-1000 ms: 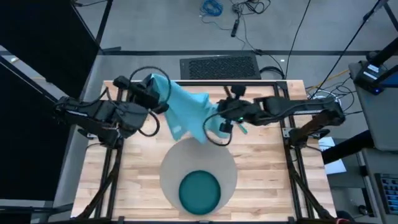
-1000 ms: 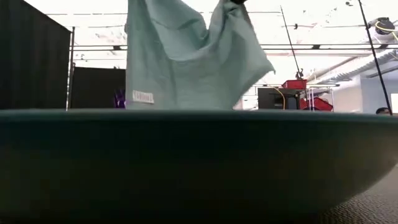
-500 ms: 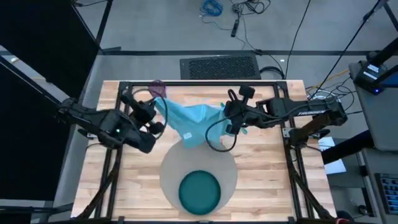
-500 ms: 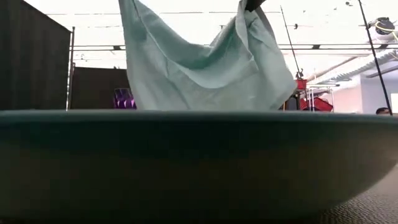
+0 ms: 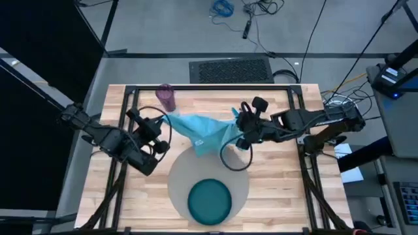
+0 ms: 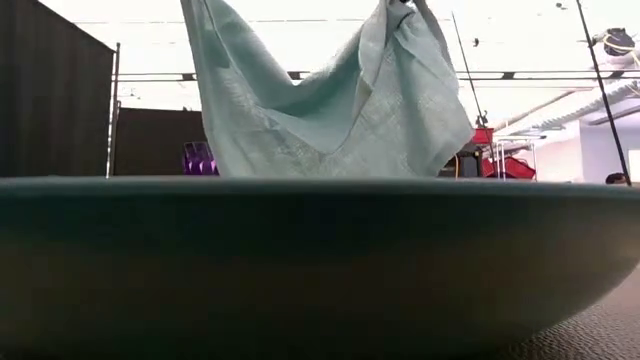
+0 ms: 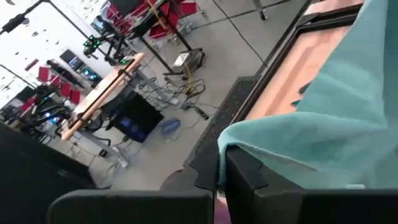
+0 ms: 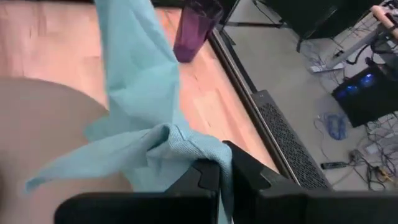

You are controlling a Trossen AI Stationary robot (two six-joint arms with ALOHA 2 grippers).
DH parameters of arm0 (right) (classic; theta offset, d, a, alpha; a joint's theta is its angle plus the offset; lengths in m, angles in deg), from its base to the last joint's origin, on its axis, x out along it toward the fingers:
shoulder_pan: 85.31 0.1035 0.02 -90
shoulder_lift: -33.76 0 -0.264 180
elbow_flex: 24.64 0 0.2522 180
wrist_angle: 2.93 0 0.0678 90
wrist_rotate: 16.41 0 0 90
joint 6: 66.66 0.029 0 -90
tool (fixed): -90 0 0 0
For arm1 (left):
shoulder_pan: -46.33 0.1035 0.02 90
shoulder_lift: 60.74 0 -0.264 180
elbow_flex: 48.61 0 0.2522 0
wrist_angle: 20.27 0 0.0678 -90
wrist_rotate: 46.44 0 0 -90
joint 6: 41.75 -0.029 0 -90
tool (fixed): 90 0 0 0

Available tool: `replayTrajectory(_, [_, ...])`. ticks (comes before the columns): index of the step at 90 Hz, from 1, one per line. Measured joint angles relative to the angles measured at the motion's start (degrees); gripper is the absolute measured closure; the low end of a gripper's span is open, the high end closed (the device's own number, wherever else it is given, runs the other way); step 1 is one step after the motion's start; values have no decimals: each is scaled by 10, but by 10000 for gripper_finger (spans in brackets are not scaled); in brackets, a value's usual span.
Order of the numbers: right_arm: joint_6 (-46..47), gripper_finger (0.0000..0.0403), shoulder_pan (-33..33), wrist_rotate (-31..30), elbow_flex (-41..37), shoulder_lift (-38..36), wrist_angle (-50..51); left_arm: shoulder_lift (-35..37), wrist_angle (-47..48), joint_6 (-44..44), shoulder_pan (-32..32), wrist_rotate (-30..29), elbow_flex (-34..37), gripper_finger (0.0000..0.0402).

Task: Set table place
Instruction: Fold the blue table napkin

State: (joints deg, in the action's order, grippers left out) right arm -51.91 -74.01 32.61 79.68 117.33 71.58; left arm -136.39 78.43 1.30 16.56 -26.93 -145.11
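Both pincers are closed on the napkin (image 5: 202, 129): the left gripper (image 5: 161, 122) is clamped on one corner and the right gripper (image 5: 240, 127) on another, each with cloth pinched between its dark fingers in its own wrist view. The napkin is held stretched in the air between them, sagging in the middle, above the far edge of the mat (image 5: 179, 183) and the bare table (image 5: 274, 196) beyond it. The plate (image 5: 209, 201) is set on the near part of the mat, and the cup (image 5: 166, 97) stands near the far rail, close to the left-hand corner of the cloth.

Several slips can be foreseen. If one corner is let go before the other, the cloth would likely swing and bunch into a heap. If the hanging middle is dragged low, it may be laid across the mat rather than beside it. The cup could be knocked over by a sideways sweep of the left gripper.
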Motion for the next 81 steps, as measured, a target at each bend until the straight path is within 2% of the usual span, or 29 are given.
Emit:
replayTrajectory(15, [34,403,-30,-6,-4,0,46,0,-5,-3,0,0,0,402])
replayTrajectory(29, [72,403,-71,52,-65,0,89,0,-5,-3,0,6,0,402])
replayTrajectory(42, [97,403,-98,56,-124,0,94,-3,-18,-3,0,23,3,402])
replayTrajectory(58, [109,400,-138,96,-186,0,80,-21,-104,-33,3,19,79,402])
replayTrajectory(68, [103,377,-149,110,-209,0,78,-31,-139,-33,15,14,133,402])
replayTrajectory(81, [92,321,-146,111,-220,0,69,-41,-193,-34,34,15,185,402])
